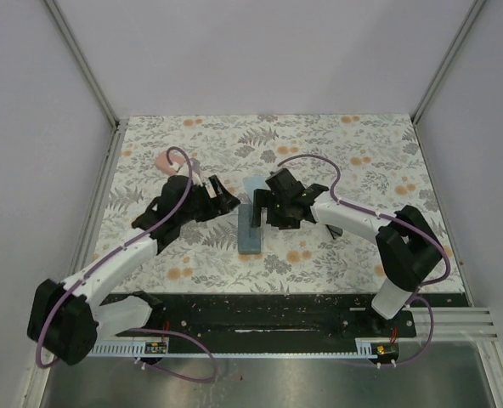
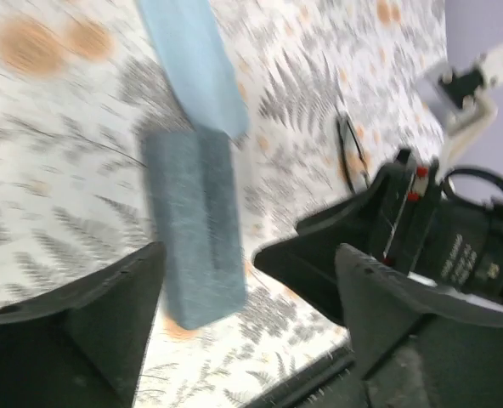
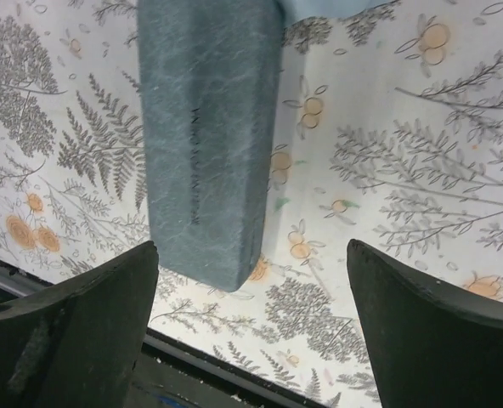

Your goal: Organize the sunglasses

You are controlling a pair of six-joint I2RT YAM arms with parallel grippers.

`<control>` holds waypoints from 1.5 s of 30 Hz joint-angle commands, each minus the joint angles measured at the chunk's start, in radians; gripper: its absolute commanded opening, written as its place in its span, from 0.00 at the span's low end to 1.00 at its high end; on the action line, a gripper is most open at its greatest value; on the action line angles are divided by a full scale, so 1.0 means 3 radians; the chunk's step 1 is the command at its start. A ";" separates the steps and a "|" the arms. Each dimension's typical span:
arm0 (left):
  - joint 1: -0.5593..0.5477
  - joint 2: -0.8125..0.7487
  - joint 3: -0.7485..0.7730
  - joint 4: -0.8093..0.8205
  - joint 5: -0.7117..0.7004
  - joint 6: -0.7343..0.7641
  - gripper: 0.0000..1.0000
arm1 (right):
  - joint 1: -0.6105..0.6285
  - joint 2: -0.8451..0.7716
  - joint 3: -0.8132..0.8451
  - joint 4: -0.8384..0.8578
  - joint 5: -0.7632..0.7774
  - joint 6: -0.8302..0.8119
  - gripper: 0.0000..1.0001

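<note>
Where the top view looks down, left gripper [image 1: 226, 198] and right gripper [image 1: 273, 211] crowd a blue-grey case [image 1: 251, 231]. Light blue cloth [image 1: 256, 185] lies behind it, pink case [image 1: 161, 161] half under the left arm's cable [image 1: 186, 170].
Left wrist: jaws spread, empty. Thin dark loop [image 2: 347, 153] on the table beside right gripper, maybe the dark pair, cannot tell.
Right wrist: jaws spread, case end between them, not pinched.

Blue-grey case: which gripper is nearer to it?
Right, narrowly. The right gripper, open, overlaps the far right edge of the blue-grey case in the top view; the left gripper, also open, is just off its far left corner.
</note>
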 commanded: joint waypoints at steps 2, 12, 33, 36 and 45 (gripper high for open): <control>0.0354 -0.0827 -0.0016 -0.0750 -0.0797 0.0096 0.95 | 0.0344 0.0109 0.0515 -0.0338 0.0587 0.0149 0.99; 0.0758 -0.1866 -0.0169 -0.1334 -0.1248 0.0085 0.99 | 0.0707 0.0963 0.1467 -0.0880 0.1201 0.0159 1.00; 0.0779 -0.2035 -0.0353 -0.1303 -0.1013 0.0126 0.99 | 0.0774 0.1102 0.1621 -0.0973 0.1303 0.0017 0.66; 0.0779 -0.2045 -0.0338 -0.1319 -0.0987 0.0157 0.99 | 0.0723 0.0842 0.1682 -0.1060 0.1365 -0.0116 0.65; 0.0779 -0.2071 -0.0404 -0.1283 -0.0946 0.0172 0.99 | -0.0186 -0.0058 0.1356 -0.1152 0.1298 -0.0428 0.66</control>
